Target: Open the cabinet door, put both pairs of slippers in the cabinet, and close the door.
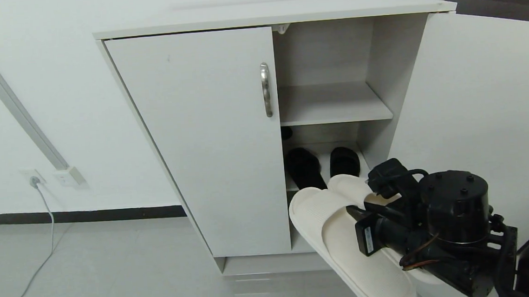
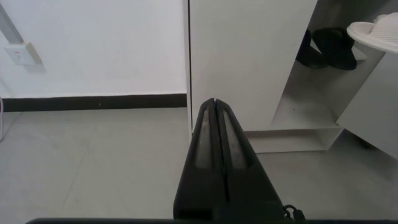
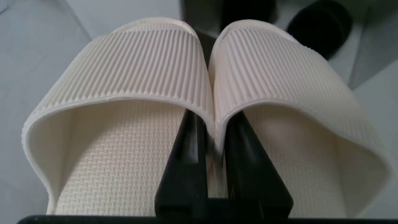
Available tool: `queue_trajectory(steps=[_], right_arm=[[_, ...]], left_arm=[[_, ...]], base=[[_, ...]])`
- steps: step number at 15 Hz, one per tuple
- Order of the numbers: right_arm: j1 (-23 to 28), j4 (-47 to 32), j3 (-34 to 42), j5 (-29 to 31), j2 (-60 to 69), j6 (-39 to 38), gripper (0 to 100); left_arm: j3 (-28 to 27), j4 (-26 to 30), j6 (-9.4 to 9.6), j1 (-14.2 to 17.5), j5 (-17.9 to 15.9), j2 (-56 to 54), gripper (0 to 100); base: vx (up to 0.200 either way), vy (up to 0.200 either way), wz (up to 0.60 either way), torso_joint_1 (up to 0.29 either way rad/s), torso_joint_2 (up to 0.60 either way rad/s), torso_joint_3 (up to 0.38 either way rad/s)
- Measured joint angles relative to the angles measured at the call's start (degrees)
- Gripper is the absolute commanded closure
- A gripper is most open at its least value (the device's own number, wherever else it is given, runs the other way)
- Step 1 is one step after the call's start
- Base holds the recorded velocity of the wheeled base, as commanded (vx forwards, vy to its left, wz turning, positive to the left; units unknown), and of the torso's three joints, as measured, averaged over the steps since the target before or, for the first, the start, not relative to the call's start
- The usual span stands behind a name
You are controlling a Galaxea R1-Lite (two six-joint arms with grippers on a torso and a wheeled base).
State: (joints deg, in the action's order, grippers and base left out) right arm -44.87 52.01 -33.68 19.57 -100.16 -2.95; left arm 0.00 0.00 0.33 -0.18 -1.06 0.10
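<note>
I count two cream slippers (image 1: 341, 241), two black slippers (image 1: 303, 166), one cabinet (image 1: 273, 12) with two doors (image 1: 199, 143), one handle (image 1: 266, 90) and two wall sockets (image 1: 34, 178).

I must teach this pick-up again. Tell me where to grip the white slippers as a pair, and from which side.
Pinch the two touching inner walls of the uppers together, coming from the open heel end. The white slippers lie side by side, toes pointing away, so the right claw puts one finger into each opening and clamps both walls at once.
</note>
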Motion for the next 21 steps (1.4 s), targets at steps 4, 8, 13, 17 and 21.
queue_trajectory(steps=[4, 8, 13, 17, 21], right_arm=[[-2.04, -10.40, -8.77, 15.74, -1.60, -4.73, 100], [-3.99, -23.47, -20.68, 24.99, -1.74, -8.57, 100], [-4.00, -32.79, -33.62, 26.60, -1.61, -7.89, 100], [-2.62, -32.94, -36.18, 26.60, -1.69, -6.19, 100], [-2.26, -32.93, -36.38, 26.60, -1.72, -5.41, 100]], left_arm=[[0.00, 0.00, 0.00, 0.00, 0.00, 0.00, 100], [0.00, 0.00, 0.02, 0.02, 0.00, 0.00, 100], [0.00, 0.00, 0.10, 0.00, 0.02, 0.00, 100], [0.00, 0.00, 0.10, 0.00, 0.00, 0.00, 100], [0.00, 0.00, 0.11, 0.00, 0.02, 0.00, 100]], base=[[0.000, 0.000, 0.00, 0.000, 0.00, 0.000], [0.000, 0.000, 0.00, 0.000, 0.00, 0.000], [0.000, 0.000, 0.00, 0.000, 0.00, 0.000], [0.000, 0.000, 0.00, 0.000, 0.00, 0.000], [0.150, 0.000, 0.00, -0.003, 0.00, 0.002]])
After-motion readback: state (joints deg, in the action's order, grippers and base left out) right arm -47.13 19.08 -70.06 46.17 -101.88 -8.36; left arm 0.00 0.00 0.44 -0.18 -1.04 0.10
